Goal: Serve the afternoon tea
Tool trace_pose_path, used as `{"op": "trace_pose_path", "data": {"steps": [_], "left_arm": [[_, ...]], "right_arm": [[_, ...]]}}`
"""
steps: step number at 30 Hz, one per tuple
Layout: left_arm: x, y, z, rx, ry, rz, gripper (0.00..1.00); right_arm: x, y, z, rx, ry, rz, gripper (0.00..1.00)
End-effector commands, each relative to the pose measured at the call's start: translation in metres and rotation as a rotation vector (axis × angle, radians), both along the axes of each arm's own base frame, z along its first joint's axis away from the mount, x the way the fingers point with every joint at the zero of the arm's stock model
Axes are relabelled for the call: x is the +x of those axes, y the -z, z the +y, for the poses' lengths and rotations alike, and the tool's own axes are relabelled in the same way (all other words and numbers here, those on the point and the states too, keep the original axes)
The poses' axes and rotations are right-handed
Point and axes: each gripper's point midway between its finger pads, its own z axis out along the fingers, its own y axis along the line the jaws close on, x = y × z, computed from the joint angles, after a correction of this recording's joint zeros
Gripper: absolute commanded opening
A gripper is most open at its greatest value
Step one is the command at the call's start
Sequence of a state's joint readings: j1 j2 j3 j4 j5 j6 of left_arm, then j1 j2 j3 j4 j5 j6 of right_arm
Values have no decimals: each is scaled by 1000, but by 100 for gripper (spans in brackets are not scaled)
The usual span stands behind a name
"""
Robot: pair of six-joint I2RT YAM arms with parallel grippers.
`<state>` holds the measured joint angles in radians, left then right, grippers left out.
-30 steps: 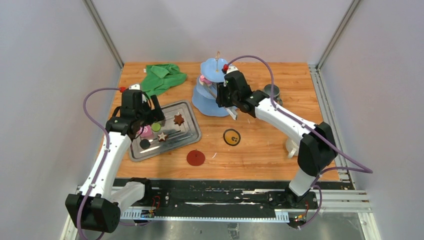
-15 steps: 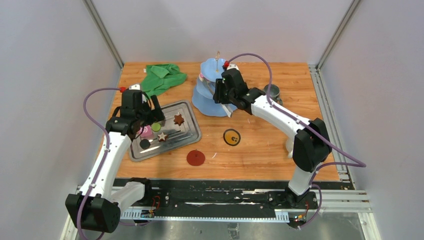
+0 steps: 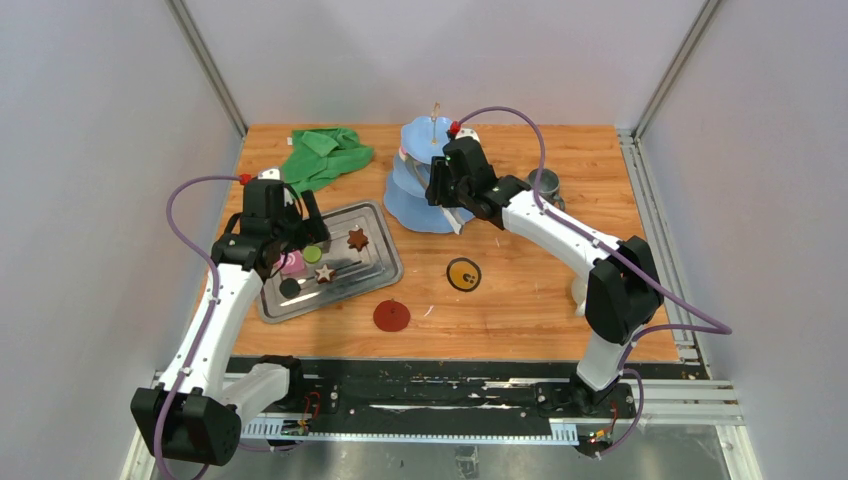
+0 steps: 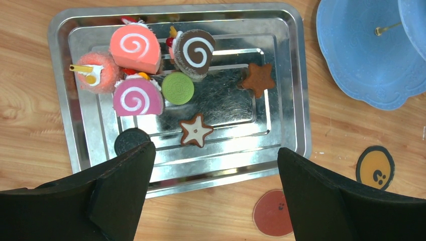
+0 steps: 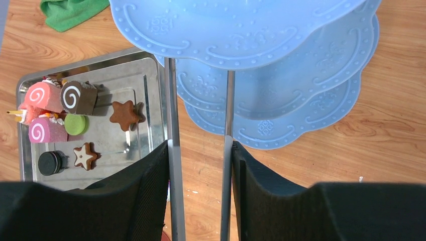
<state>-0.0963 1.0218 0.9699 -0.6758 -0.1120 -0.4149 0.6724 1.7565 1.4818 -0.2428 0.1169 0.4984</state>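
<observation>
**Tongs reaching between the stand's tiers while the sweets are waiting on the tray**

The right gripper (image 5: 200,165) is clamping a pair of metal tongs (image 5: 171,125). Their two arms are running away from it, far and left, and vanishing under the top plate of the blue tiered stand (image 5: 261,35). I cannot tell whether the tips are holding anything. Any lift or sideways swing from here is risking a catch on a plate rim, which could rock or tip the stand. Backing out along the tongs' own line is looking safer.

The left gripper (image 4: 213,150) is hovering with its jaws wide apart over the near edge of the steel tray (image 4: 294,100), left of the stand. The black disc (image 4: 129,140) is sitting just beside its left finger (image 4: 125,170), so a straight drop is risking a nudge on the disc.

The pink swirl rolls (image 4: 134,47) and the brown swirl roll (image 4: 195,50) are crowding together at the tray's far left, with the green disc (image 4: 177,88) touching them. Closing on one could be toppling its neighbour. The rolls seem to be lying on their sides, swirl faces toward the front and long axes roughly level.

The brown star (image 4: 257,79), the iced star (image 4: 196,130) and both discs are lying flat, with no real long axis. The grey-green mug (image 3: 545,183) is standing far right. The white mug (image 3: 581,296) is sitting near right, partly hidden by the right arm.
</observation>
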Motion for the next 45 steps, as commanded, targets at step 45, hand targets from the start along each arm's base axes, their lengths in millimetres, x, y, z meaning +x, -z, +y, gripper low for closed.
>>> {"op": "trace_pose_path", "data": {"steps": [45], "left_arm": [[2, -12, 3, 10, 1, -45, 96]], "right_arm": [[-73, -24, -18, 113, -184, -5, 42]]}}
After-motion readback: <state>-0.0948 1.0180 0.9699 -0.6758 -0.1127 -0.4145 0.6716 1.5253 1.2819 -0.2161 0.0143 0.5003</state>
